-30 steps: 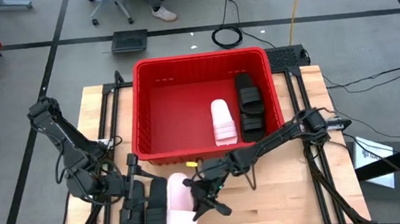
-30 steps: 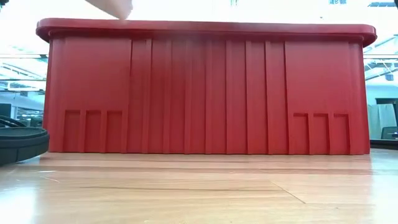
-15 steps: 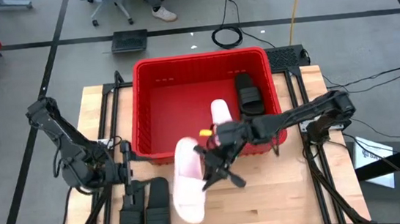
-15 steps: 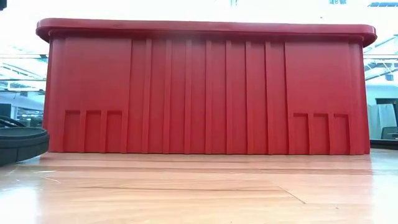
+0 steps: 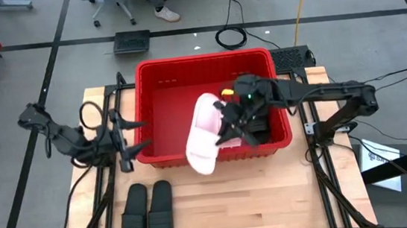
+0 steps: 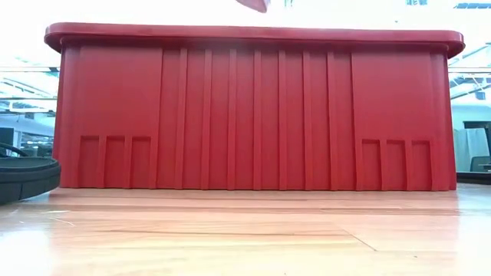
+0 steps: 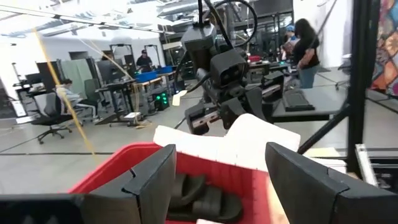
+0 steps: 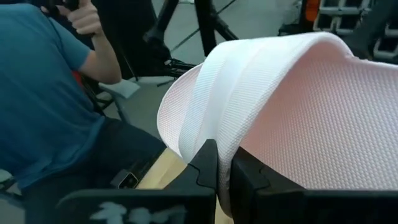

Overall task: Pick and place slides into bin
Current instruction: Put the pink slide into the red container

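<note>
Your right gripper (image 5: 227, 123) is clamped on the strap of a pale pink slide (image 5: 201, 133) and holds it in the air above the red bin (image 5: 143, 105). The slide hangs tilted over the bin's near wall, one end past the rim toward the bare wood of the surface (image 5: 271, 197). In the right wrist view you see the two fingers (image 8: 205, 165) pinched tight on the strap's edge, with a person in a blue shirt (image 8: 43, 93) in the room beyond.

Your left gripper (image 5: 127, 136) hovers just outside the bin's left wall with its fingers spread wide and nothing between them.

Inside the bin, black slides (image 5: 257, 127) lie against the right wall, largely covered by the right arm. In front of the bin, toward its left corner, a pair of black slides (image 5: 147, 213) rests side by side on the surface, well apart from both grippers.
</note>
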### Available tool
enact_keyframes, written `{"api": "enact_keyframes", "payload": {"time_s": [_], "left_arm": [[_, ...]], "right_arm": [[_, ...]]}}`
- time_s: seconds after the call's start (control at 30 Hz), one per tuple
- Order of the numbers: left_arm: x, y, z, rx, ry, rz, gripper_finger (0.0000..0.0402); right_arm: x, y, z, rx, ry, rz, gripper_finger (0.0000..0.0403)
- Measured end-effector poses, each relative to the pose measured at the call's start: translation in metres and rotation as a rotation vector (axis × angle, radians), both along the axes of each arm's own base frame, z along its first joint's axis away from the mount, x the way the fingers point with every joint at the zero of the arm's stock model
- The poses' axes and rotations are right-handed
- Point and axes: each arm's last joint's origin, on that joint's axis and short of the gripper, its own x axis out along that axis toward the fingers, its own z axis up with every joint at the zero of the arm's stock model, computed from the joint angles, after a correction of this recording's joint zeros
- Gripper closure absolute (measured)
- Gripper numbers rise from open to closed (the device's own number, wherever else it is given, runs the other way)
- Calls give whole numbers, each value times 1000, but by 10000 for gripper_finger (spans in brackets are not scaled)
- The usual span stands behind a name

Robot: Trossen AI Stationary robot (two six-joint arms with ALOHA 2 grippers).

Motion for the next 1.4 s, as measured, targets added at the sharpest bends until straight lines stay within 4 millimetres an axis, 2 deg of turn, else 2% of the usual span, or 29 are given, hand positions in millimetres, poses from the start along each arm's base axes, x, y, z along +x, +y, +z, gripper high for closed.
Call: {"api": "enact_keyframes", "payload": {"time_s": [0.3,0.57,0.77,0.93,1.07,1.17,1.4], "left_arm": [[-7,33,3,37,1,100,149],[-12,64,8,88,-29,203,149],[-6,91,8,99,-40,214,149],[5,124,2,74,-12,281,149],[10,150,1,48,-34,247,149],[10,165,1,43,-59,217,149],[5,185,0,32,-67,243,149]], "right_arm": [[-17,-63,-10,-23,74,-95,399],[-44,-121,-15,-9,103,-203,399],[-64,-153,-17,-27,103,-287,399],[-74,-177,-23,-33,120,-354,399],[-72,-197,-20,-53,136,-371,399],[-66,-212,-11,-79,134,-372,399],[-62,-243,10,-123,186,-350,399]]}}
